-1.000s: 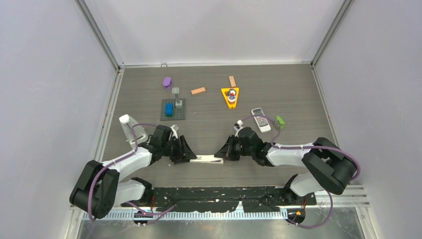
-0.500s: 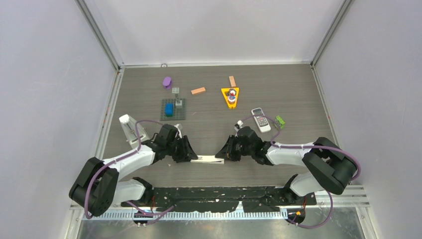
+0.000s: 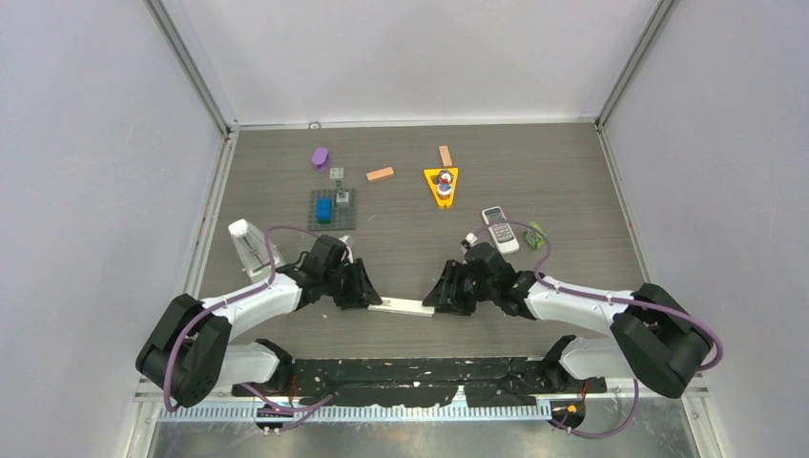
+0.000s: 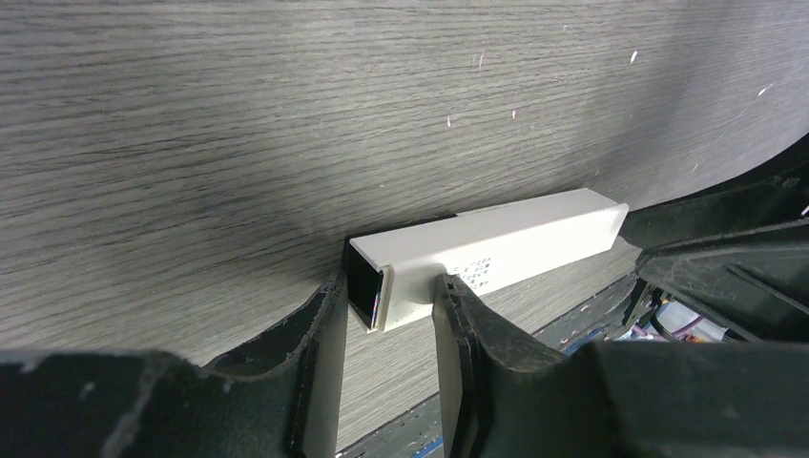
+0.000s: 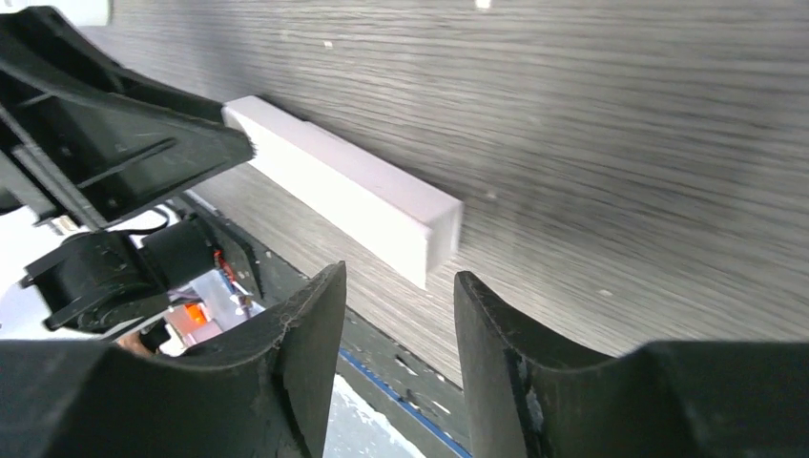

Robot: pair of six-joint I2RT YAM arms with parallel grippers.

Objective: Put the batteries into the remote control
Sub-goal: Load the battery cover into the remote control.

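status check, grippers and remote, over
Left gripper shut on white box, one end. Right gripper open at the other end, not clamped. No battery in either gripper. Nothing else between them.

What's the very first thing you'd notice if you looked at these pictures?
First, the long white box near the front middle of the table, with a gripper at each end. The left gripper pinches one end, while the right gripper hangs open just short of the other. Farther back, a bright yellow triangle stands out.
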